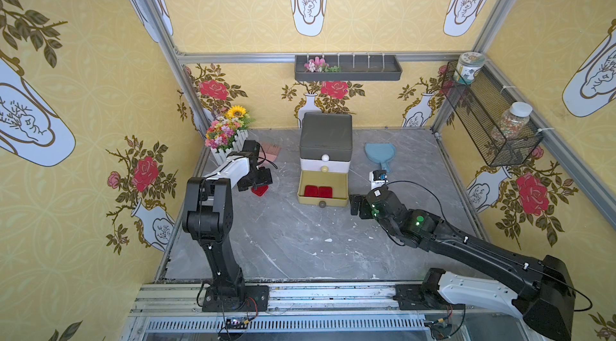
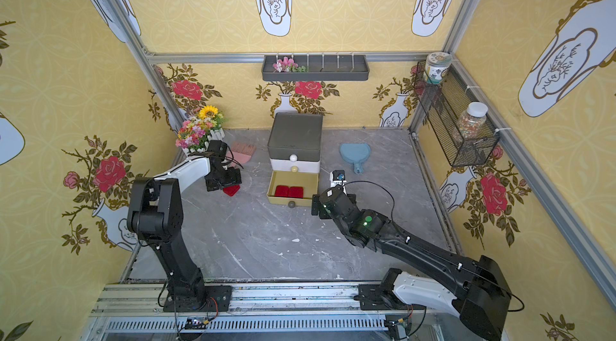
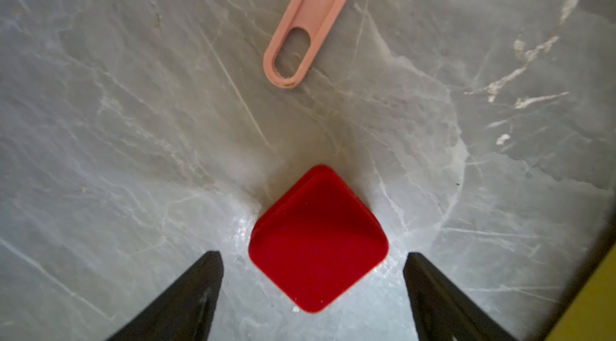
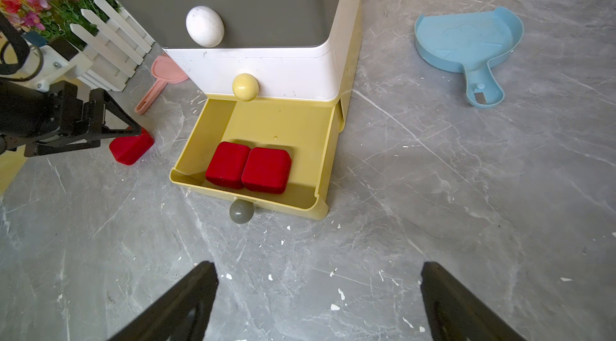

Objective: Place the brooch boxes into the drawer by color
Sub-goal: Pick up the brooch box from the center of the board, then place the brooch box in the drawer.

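Your left gripper (image 3: 313,254) has its jaws spread to either side of a red brooch box (image 3: 318,242), which lies on the marble table (image 3: 100,122) with a gap at each side. A pink comb (image 3: 310,22) lies near it. Your right gripper (image 4: 319,264) is spread wide and empty in front of the drawer chest (image 4: 266,66). Its pulled-out olive-yellow drawer (image 4: 283,122) holds one red case (image 4: 228,164) touching a second red case (image 4: 266,169).
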### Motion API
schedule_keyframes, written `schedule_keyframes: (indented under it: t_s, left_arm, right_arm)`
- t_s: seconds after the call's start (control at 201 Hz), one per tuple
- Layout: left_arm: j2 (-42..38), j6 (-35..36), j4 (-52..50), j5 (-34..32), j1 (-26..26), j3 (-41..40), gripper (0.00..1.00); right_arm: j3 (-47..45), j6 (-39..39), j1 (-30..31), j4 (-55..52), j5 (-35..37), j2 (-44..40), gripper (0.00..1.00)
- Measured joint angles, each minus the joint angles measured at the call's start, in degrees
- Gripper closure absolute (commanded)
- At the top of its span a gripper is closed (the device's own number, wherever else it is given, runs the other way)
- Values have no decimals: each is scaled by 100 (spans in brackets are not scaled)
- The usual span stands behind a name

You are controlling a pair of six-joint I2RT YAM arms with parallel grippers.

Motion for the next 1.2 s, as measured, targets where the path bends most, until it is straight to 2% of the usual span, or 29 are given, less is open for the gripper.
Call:
schedule_keyframes:
  t_s: [0.169, 0.363, 0.652, 0.941, 1.195]
  left_arm:
    - [225, 0, 44, 72, 0, 13, 12]
    - [234, -28, 90, 122, 0, 7, 20]
    - [175, -153, 192, 232, 4, -109, 25]
    - [-619, -389, 160, 629, -195, -385, 25]
    - [-1392, -752, 188, 973, -960, -483, 24]
  right_arm:
    - [-13, 0, -37, 7, 17, 74, 1]
    - [-24, 0, -63, 7, 15, 94, 1]
    - [-26, -2, -72, 4, 13, 42, 1]
    - [-9, -2, -74, 4, -4, 28, 1]
    - [50, -4, -70, 11, -63, 39, 1]
